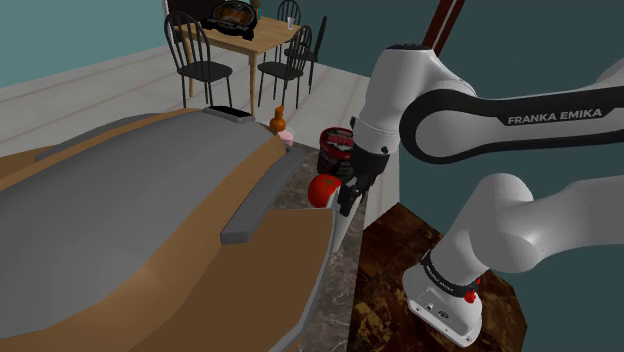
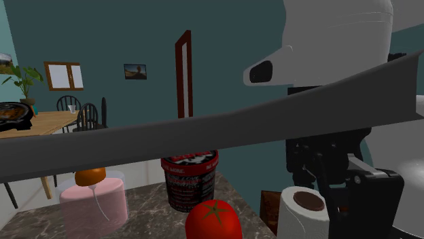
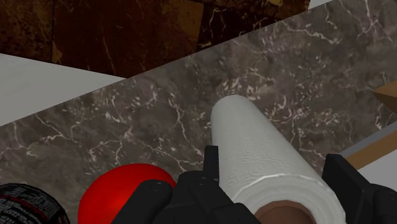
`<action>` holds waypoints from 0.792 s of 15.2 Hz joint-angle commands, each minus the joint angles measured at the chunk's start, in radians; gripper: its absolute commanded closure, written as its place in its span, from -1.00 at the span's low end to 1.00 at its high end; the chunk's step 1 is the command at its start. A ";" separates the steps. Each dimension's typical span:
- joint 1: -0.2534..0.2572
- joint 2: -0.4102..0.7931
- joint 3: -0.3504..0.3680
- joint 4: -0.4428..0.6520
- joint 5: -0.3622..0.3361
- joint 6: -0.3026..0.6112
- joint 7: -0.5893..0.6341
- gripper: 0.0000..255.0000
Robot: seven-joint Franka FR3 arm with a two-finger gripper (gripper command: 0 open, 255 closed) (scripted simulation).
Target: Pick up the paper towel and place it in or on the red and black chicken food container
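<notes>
The white paper towel roll (image 3: 267,162) stands upright on the marble counter (image 3: 127,133), its brown core end up. My black gripper (image 3: 270,159) has come down over it, with one open finger (image 3: 211,167) on each side, not yet clasping the roll. In the second exterior view the roll (image 2: 299,216) sits under the gripper (image 2: 319,183). The red and black container (image 2: 189,178) stands upright farther along the counter, beyond a red tomato (image 2: 213,221). In the shoulder view the gripper (image 1: 348,200) hangs just beside the tomato (image 1: 323,188), with the container (image 1: 337,147) behind it.
A pink cylinder (image 2: 94,204) with an orange thing on top stands past the container. A big grey and brown slab (image 1: 130,220) takes up the shoulder view's left. A wooden table (image 1: 245,40) with black chairs is far back.
</notes>
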 commanded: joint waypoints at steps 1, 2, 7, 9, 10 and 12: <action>0.001 0.000 0.000 -0.001 0.001 0.000 0.000 1.00; 0.000 0.001 0.000 0.000 0.001 0.001 0.000 1.00; -0.005 -0.023 -0.014 0.054 -0.015 -0.078 0.006 1.00; -0.007 -0.030 -0.020 0.077 -0.020 -0.107 0.009 1.00; -0.008 -0.033 -0.022 0.089 -0.023 -0.122 0.010 1.00; -0.010 -0.038 -0.028 0.113 -0.029 -0.151 0.012 1.00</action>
